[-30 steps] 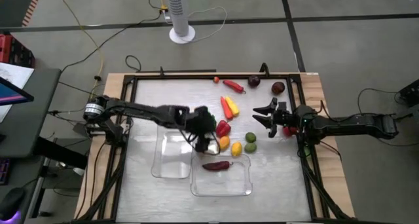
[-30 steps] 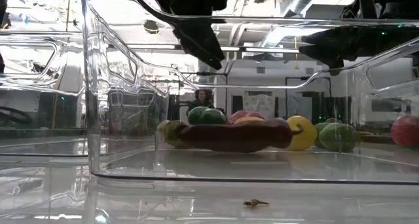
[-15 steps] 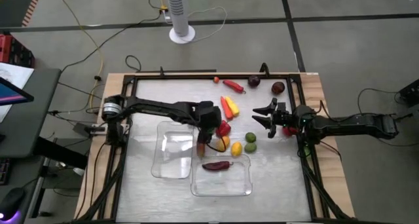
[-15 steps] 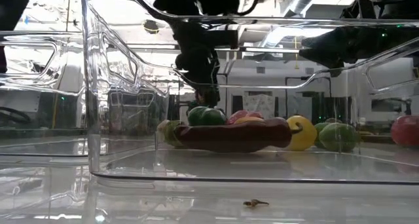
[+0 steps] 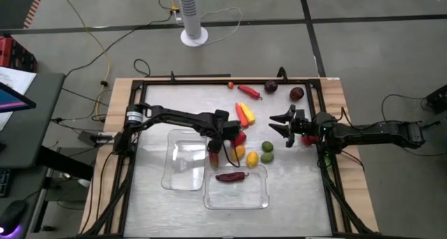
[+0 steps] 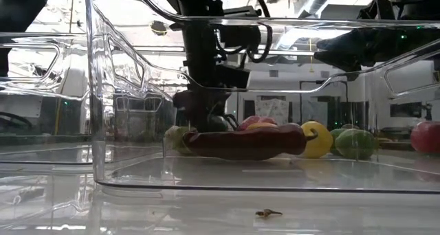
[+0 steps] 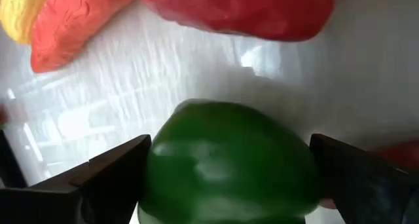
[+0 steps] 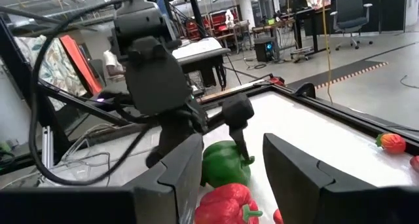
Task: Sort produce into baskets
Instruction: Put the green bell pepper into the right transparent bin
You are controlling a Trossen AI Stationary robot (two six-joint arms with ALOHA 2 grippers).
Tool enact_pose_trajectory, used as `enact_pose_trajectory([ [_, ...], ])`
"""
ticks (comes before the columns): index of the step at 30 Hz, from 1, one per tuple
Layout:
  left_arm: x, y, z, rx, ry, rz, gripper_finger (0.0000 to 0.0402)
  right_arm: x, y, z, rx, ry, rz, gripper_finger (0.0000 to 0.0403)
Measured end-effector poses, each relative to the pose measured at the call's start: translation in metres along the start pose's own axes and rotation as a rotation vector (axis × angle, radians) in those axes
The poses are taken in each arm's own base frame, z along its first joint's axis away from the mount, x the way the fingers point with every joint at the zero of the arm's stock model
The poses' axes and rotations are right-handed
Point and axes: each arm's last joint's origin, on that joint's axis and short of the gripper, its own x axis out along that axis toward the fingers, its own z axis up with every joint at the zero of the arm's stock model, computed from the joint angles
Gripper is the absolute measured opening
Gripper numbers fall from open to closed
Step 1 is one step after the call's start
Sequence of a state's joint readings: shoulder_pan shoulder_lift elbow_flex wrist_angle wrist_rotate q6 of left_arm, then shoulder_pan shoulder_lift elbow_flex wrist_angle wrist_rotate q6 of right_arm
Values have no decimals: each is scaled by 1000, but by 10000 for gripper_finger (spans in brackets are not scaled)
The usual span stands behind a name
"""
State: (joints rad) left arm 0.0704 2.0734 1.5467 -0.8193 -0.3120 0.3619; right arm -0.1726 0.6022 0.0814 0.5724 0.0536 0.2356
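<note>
— Right then, what's under the left gripper (image 5: 225, 145)?

— Green pepper (image 7: 226, 162), glossy, lobed, sitting on the white table (image 5: 293, 190) near the middle of it. Just beside it: a red pepper (image 5: 239, 136) and orange and yellow pieces (image 5: 243, 114).

— Fingers?

— Spread, one dark finger (image 7: 108, 178) on each flank of the pepper. Whether they touch it, cannot tell.

— Arm pose?

— Left arm reaches from the table's left edge across to the centre, wrist bent down over the pile.

— Baskets?

— Two clear tubs near the front edge. One (image 5: 183, 163) is left of the pile; the other (image 5: 237, 188) holds a dark red chilli (image 5: 230, 177).

— Right side?

— Right gripper (image 5: 285, 124) waits near the right edge, fingers apart, pointing toward the pile.
</note>
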Motion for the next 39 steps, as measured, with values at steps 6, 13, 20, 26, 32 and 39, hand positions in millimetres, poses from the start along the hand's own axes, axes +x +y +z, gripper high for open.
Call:
enact_pose_trajectory([
  [6, 1, 0, 0, 12, 6, 9, 377, 0, 0, 0, 0, 0, 0, 189],
  [13, -8, 2, 3, 15, 15, 22, 328, 0, 0, 0, 0, 0, 0, 189],
  [20, -60, 20, 26, -15, -75, 47, 327, 0, 0, 0, 0, 0, 0, 189],
  [26, -123, 8, 50, 3, -414, -291, 327, 0, 0, -1, -7, 16, -3, 189],
  [32, -144, -24, 71, 87, -700, -786, 331, 0, 0, -2, -8, 20, -4, 189],
  [39, -138, -65, 81, 8, -560, -543, 384, 0, 0, -2, -8, 21, -4, 189],
])
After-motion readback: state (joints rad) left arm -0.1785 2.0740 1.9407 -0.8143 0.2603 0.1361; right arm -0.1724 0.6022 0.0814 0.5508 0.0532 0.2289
